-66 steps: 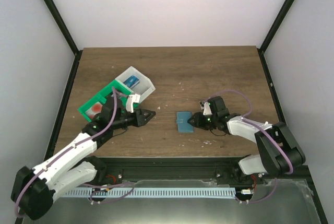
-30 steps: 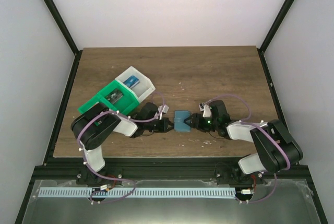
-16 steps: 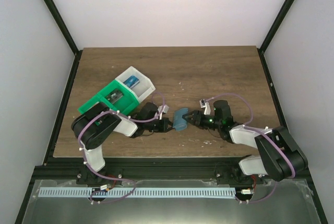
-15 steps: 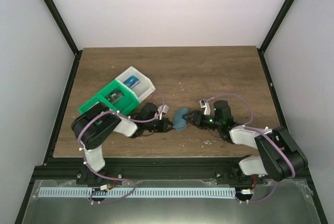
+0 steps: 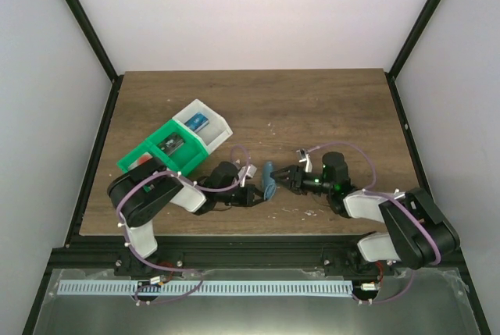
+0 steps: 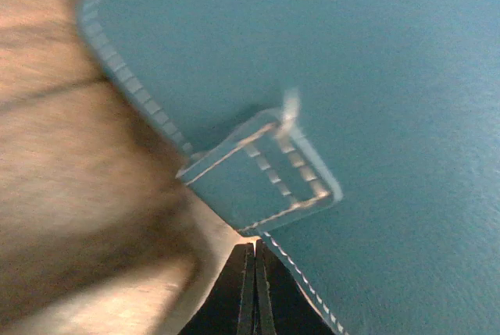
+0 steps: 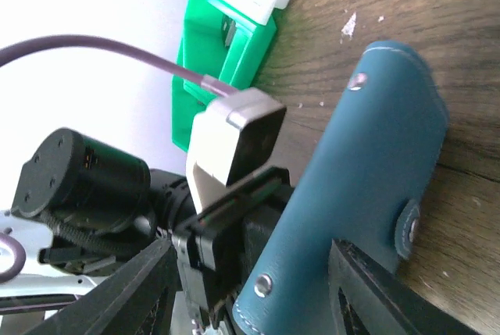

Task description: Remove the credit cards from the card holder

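Observation:
The blue-teal card holder (image 5: 268, 179) is folded shut and stands tilted up on one edge near the table's front middle. My right gripper (image 5: 283, 176) is open around it from the right. In the right wrist view the holder (image 7: 351, 194) leans against one finger (image 7: 363, 288), while the other finger (image 7: 141, 288) stays apart from it. My left gripper (image 5: 254, 194) is shut and empty, and its tips (image 6: 255, 247) touch the holder's stitched edge (image 6: 375, 77) just below the snap tab (image 6: 262, 171). The credit cards are hidden.
A green-and-white compartment tray (image 5: 176, 141) sits at the left behind my left arm and also shows as the tray (image 7: 226, 38) in the right wrist view. Its white compartment holds a small blue item (image 5: 197, 122). Pale crumbs (image 5: 311, 212) dot the wood near the front.
The holder has gone from lying flat to standing tilted on its edge. My left gripper closed and slid in low against its left side. My right gripper rose a little with it.

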`<state>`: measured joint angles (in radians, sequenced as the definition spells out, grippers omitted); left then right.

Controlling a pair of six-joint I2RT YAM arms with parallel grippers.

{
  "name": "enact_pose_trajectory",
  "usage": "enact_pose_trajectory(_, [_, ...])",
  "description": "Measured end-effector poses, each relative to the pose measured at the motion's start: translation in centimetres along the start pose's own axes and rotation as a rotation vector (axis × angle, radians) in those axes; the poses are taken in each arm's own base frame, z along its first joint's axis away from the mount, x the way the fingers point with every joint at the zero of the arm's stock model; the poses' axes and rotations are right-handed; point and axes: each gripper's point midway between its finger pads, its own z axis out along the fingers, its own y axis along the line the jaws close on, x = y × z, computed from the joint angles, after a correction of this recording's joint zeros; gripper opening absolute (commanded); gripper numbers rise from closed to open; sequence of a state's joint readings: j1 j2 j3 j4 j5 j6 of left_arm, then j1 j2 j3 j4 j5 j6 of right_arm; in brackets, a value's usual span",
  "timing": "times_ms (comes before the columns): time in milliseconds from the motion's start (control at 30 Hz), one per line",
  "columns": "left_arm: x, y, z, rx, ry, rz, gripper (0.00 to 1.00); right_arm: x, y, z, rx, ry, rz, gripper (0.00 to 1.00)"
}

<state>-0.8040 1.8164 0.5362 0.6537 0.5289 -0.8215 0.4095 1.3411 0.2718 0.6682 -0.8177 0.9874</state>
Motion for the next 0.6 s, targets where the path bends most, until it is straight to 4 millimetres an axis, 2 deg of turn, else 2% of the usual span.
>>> enact_pose_trajectory(167, [0.9, -2.4, -0.5, 0.098, 0.005, -0.025, 0.0, -0.8, 0.9, 0.5, -0.022, -0.004, 0.015, 0.54])
enact_pose_trajectory(333, [0.9, -3.4, -1.2, 0.142, -0.011, -0.049, 0.0, -1.0, 1.2, 1.9, -0.032, 0.016, 0.049, 0.54])
enact_pose_trajectory(533, [1.9, -2.5, -2.3, 0.114, -0.02, -0.074, 0.02, -0.2, 1.6, 4.0, -0.037, 0.071, 0.063, 0.52])
enact_pose_trajectory(600, [2.2, -2.0, -2.8, 0.089, -0.027, -0.084, 0.08, 0.0, 1.4, 4.0, -0.021, 0.073, 0.064, 0.52])
